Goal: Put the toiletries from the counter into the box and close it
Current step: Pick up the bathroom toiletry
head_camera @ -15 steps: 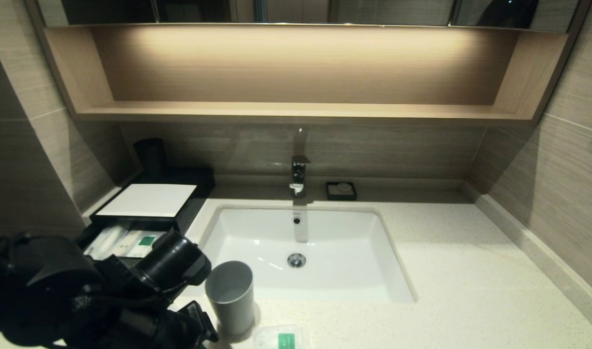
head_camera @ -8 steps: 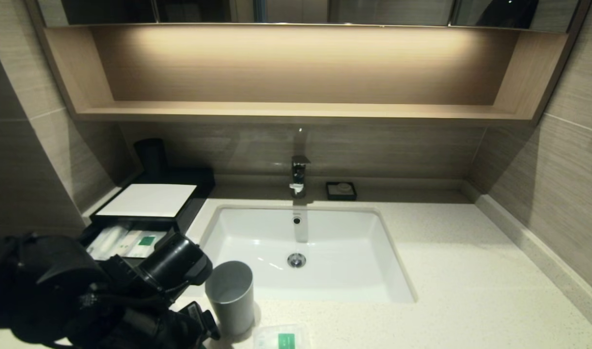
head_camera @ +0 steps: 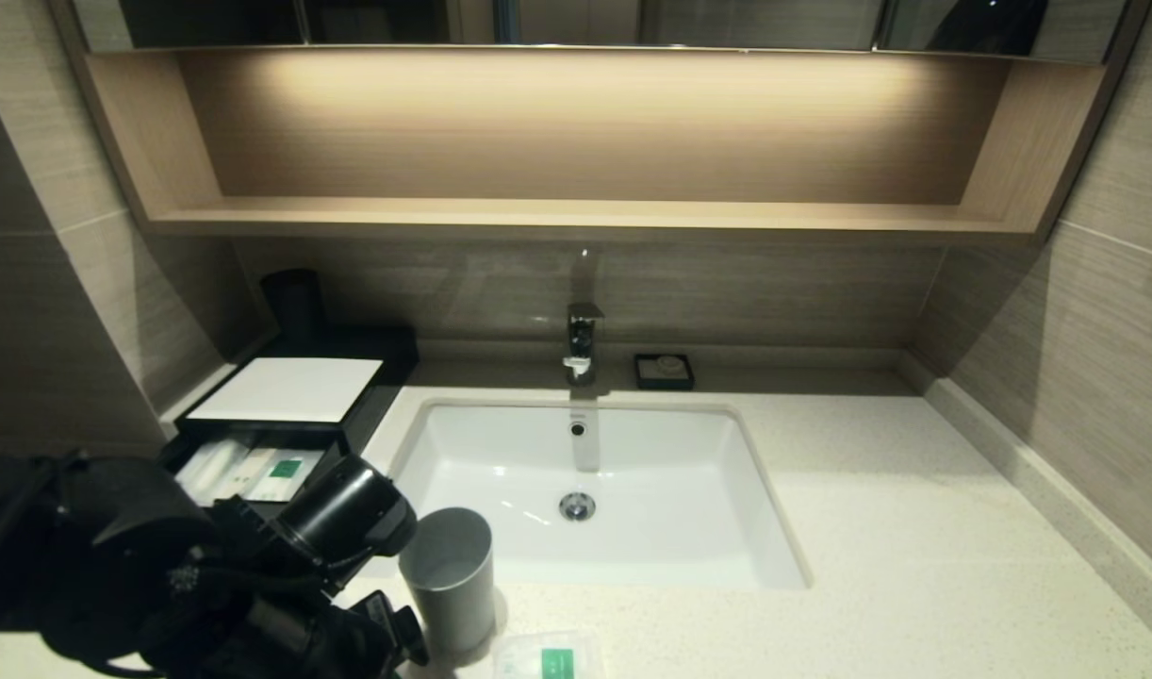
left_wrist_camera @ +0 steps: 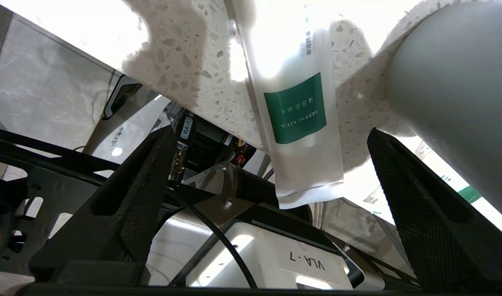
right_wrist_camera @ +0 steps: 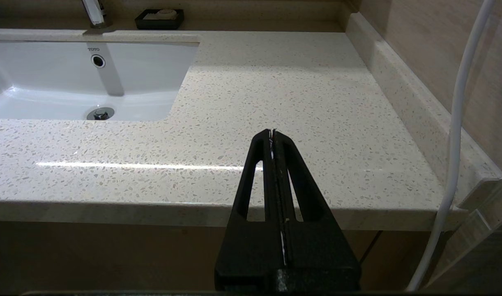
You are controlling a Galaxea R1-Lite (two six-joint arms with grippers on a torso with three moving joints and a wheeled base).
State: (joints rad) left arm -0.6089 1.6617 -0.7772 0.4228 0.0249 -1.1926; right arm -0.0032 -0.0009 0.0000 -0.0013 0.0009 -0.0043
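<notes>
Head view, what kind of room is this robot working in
Most likely a hotel bathroom vanity: a white sink with a chrome faucet set into a speckled stone counter, a small black soap dish by the wall, and wrapped toiletries in a black box.

A bathroom vanity, hotel-like.
White sink with chrome tap in a speckled stone counter, soap dish, tumbler, wrapped dental kit, tiled walls.

- your left arm covered the drawer's near end and the counter's front-left corner.
- the head view's bottom edge cut off the small packet.
- the grey cup ran past the left wrist frame.
</notes>
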